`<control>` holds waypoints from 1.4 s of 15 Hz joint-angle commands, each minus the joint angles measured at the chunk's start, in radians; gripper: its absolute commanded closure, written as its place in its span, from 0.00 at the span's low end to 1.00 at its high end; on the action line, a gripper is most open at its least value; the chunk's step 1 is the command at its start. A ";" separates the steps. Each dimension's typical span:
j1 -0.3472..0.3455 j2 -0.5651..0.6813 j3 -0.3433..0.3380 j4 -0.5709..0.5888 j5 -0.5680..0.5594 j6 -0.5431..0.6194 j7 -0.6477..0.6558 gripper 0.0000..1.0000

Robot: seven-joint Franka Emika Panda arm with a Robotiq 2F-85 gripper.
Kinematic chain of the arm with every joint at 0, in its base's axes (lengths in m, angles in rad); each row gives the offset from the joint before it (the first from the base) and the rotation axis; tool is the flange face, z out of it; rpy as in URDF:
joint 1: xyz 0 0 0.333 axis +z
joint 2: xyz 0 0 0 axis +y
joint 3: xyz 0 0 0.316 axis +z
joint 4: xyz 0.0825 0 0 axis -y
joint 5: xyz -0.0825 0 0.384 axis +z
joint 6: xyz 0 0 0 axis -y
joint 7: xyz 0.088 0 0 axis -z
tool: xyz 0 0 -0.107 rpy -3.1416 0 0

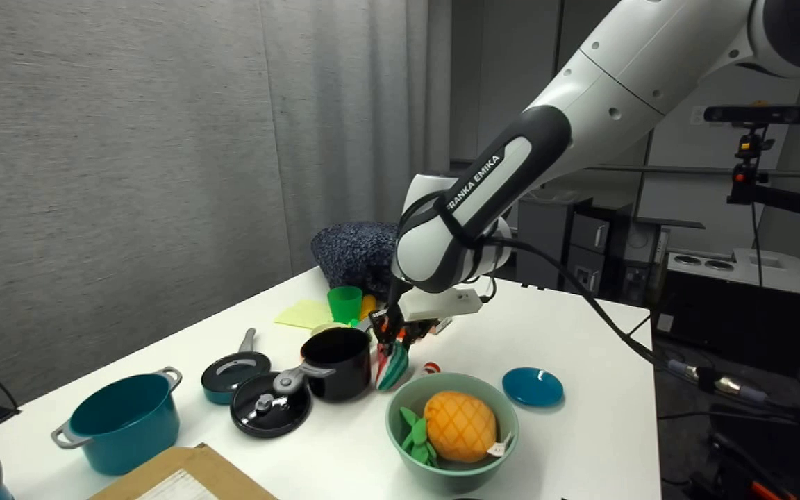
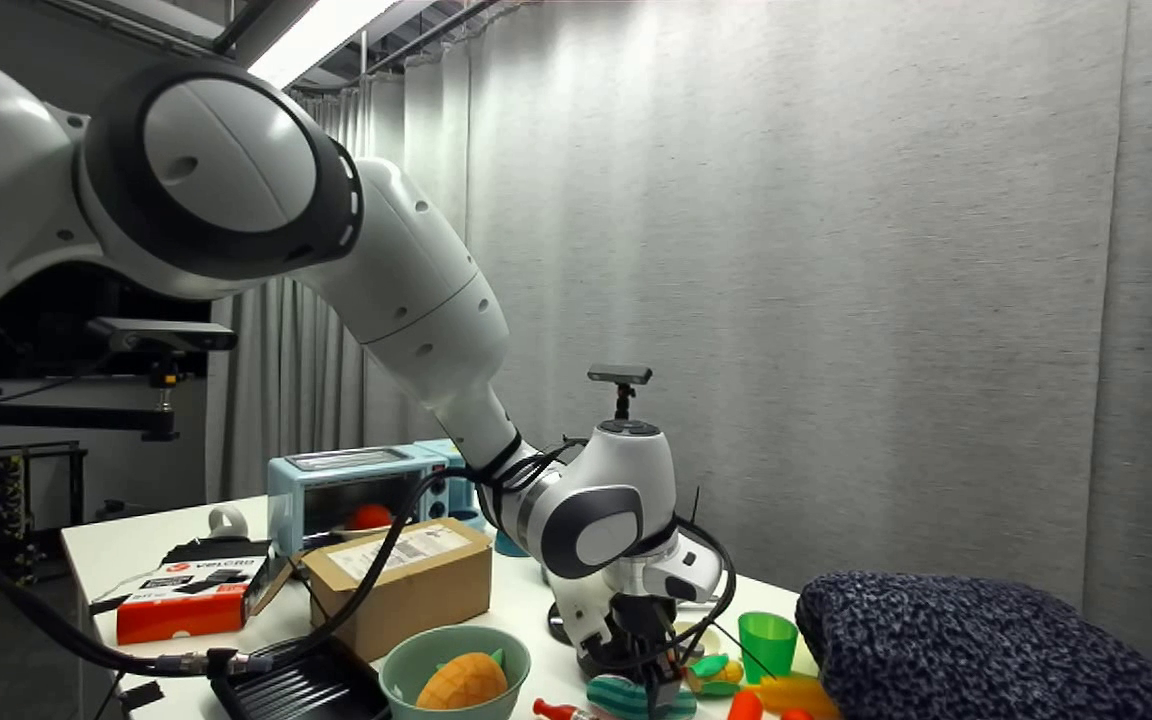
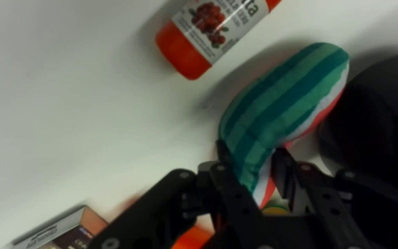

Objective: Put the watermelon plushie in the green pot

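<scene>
The watermelon plushie [image 1: 393,368], a striped green wedge with a white and red edge, is by the black pot. It also shows in an exterior view [image 2: 616,698] and large in the wrist view [image 3: 288,93]. My gripper [image 3: 250,152] has a finger on each side of the plushie's near end and is shut on it; the plushie looks squeezed there. The gripper [image 1: 394,340] points down low over the table; I cannot tell if the plushie touches the table. The green pot [image 1: 455,479] holds an orange pineapple plushie [image 1: 460,425]; the pot also shows in an exterior view [image 2: 398,685].
The black pot [image 1: 348,378] stands close beside the plushie. A red-capped bottle [image 3: 216,34] lies on the plushie's other side. A blue plate [image 1: 532,387] lies beyond the green pot. A black lid [image 1: 271,410], teal pot [image 1: 129,423], cardboard box [image 2: 416,590] and green cup [image 2: 768,640] stand around.
</scene>
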 commanded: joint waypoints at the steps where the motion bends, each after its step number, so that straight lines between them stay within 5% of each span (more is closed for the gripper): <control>1: 0.006 -0.019 -0.026 -0.009 -0.020 -0.006 0.000 0.96; 13: -0.156 -0.329 0.075 -0.072 0.046 -0.335 -0.509 0.98; 21: -0.088 -0.437 0.195 -0.156 0.100 -0.406 -0.775 0.98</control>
